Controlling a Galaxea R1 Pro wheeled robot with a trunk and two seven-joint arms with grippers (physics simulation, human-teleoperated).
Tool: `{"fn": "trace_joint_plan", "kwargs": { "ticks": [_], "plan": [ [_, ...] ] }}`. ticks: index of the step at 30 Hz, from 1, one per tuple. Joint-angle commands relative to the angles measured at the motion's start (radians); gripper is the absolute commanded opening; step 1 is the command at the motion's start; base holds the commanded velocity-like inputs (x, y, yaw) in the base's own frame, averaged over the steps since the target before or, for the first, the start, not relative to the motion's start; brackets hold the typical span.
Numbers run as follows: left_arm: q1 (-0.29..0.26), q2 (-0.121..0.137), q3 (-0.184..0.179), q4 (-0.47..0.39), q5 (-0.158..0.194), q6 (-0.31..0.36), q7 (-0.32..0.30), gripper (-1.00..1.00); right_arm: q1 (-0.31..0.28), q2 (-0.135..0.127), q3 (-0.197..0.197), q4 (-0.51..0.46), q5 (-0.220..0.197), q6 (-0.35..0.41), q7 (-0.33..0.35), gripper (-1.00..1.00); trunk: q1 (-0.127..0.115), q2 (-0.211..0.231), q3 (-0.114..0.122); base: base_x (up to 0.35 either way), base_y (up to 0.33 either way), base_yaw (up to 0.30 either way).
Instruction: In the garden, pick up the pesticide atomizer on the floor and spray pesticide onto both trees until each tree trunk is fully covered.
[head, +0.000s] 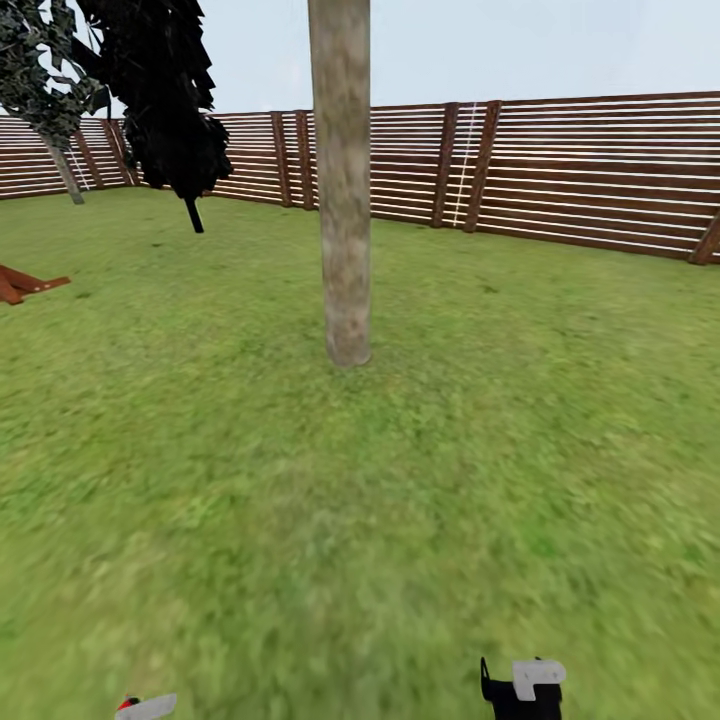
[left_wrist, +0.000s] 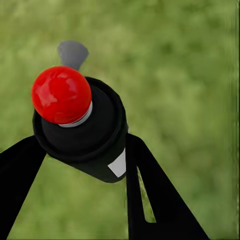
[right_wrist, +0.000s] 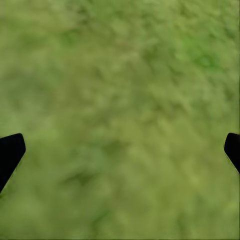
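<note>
Head view: smooth mottled grey-beige trunk (head: 342, 180) stood upright at upper centre of the frame, a plain column with no low branches, rising from the blurry green lawn (head: 250, 480). Brown horizontal-slat fence (head: 590, 170) ran across the upper part behind it. Narrow black cypress (head: 165, 90) at upper left, and further left a second thin leaning trunk (head: 66, 170) with dark leaves. Reddish-brown wooden piece (head: 25, 283) lay on the grass at the left edge.

Atomizer (left_wrist: 85, 132): dark cylindrical bottle with a glossy red ball cap, grey nozzle and small white label, centre-left in the left wrist view. Left end effector (left_wrist: 80, 165) was closed around it, its black fingers (left_wrist: 160, 200) pressed against both sides of the bottle, grass blurred behind. In the head view its red-and-grey tip (head: 145, 707) peeked in at the bottom left edge, well apart from the near trunk.

Right end effector (right_wrist: 120, 150) was spread wide, black fingertips (right_wrist: 10, 152) at the far left and right edges of the right wrist view, nothing between them but soft mottled grass (right_wrist: 120, 100). In the head view, a black part with a pale grey block (head: 525, 688) showed at the bottom right; I couldn't tell exactly which piece of the arm it was.
</note>
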Motion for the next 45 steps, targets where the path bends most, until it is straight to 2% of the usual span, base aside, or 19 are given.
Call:
{"fn": "trace_joint_plan", "kwargs": {
  "ticks": [1,8,12,23,45],
  "plan": [
    [0.002,0.000,-0.001,-0.001,0.004,-0.005,-0.001,-1.00,-0.001,0.000,-0.008,0.001,0.010,-0.003,-0.003,1.00,0.000,0.000,-0.001,0.340,0.000,0.000],
    [0.005,0.004,-0.005,-0.005,-0.005,-0.004,0.008,-1.00,-0.001,0.002,-0.008,0.001,0.010,-0.003,-0.004,1.00,0.000,0.000,-0.001,0.340,0.000,0.000],
    [0.008,0.012,0.006,-0.004,0.002,-0.008,0.010,-1.00,-0.001,0.005,-0.008,0.001,0.009,-0.003,-0.003,1.00,0.000,0.000,-0.001,0.339,0.017,0.000],
    [0.008,0.001,-0.005,-0.003,-0.014,0.013,0.002,-1.00,-0.001,-0.001,-0.008,0.000,0.010,-0.003,-0.006,1.00,0.000,0.000,-0.001,0.261,0.027,0.000],
    [0.009,-0.003,0.000,0.007,-0.013,0.010,0.004,-1.00,-0.001,0.004,-0.009,0.000,0.005,-0.003,-0.005,1.00,0.000,0.000,-0.001,0.328,0.000,0.000]
  ]
}}
